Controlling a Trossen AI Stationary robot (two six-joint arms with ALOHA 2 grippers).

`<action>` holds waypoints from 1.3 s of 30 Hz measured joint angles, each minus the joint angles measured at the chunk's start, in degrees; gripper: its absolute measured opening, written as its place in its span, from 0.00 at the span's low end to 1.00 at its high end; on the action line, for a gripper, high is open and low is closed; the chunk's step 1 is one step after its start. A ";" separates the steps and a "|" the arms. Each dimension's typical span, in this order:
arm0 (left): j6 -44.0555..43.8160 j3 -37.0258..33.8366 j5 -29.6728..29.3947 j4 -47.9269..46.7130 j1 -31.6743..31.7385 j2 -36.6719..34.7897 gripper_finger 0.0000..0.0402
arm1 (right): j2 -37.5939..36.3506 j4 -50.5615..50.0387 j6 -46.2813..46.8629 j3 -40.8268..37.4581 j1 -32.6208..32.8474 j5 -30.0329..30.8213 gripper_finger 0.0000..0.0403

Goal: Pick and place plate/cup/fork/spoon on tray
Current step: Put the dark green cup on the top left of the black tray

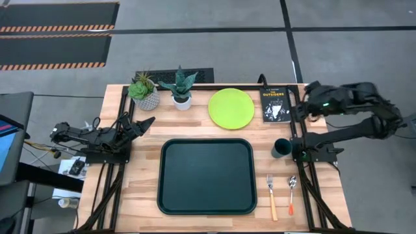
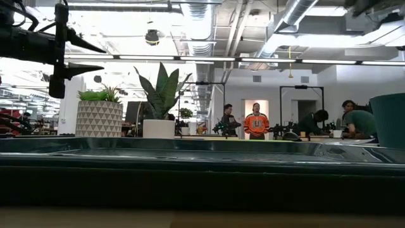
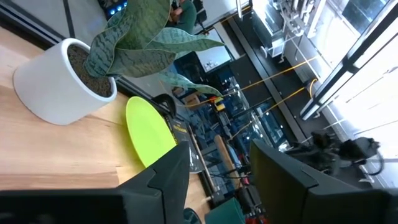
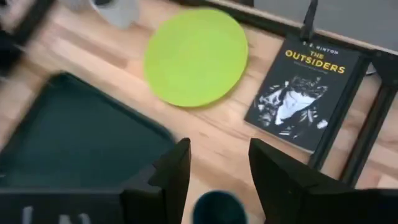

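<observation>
The lime-green plate (image 1: 231, 108) lies flat on the table behind the dark tray (image 1: 207, 175), which has nothing on it. The teal cup (image 1: 281, 148) stands upright right of the tray. The yellow-handled fork (image 1: 272, 198) and the red-orange-handled spoon (image 1: 292, 193) lie side by side near the front right. My right gripper (image 4: 217, 168) is open and held above the table between the book and the cup (image 4: 217, 208). My left gripper (image 1: 146, 122) is open and empty at the table's left, raised and pointing toward the plants; it also shows in the low view (image 2: 101, 58).
A black book (image 1: 276, 104) lies right of the plate. Two potted plants (image 1: 144, 92) (image 1: 181, 88) stand at the back left. Black frame rails run along both sides of the table. People stand in the room far behind the table.
</observation>
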 joint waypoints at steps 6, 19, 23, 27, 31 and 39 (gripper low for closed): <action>0.06 0.00 0.83 0.02 0.00 -0.01 0.45 | -4.84 -0.18 5.26 -11.17 1.95 -9.12 0.47; 1.46 0.00 1.50 0.09 -0.01 0.01 0.46 | -7.93 -0.76 5.47 -23.05 7.38 -12.15 0.51; 2.43 0.00 1.58 0.09 -0.02 0.01 0.46 | -6.21 -0.80 1.77 -25.20 9.07 -12.40 0.51; 2.74 0.00 1.58 0.09 -0.01 0.01 0.46 | -4.52 -0.78 1.48 -28.06 10.44 -13.20 0.53; 3.35 0.00 1.56 0.09 -0.02 0.01 0.46 | -4.17 -0.81 1.51 -31.02 10.72 -13.25 0.57; 3.85 0.02 1.45 0.11 0.00 0.01 0.46 | -4.18 4.41 1.62 -36.53 9.31 -13.24 0.66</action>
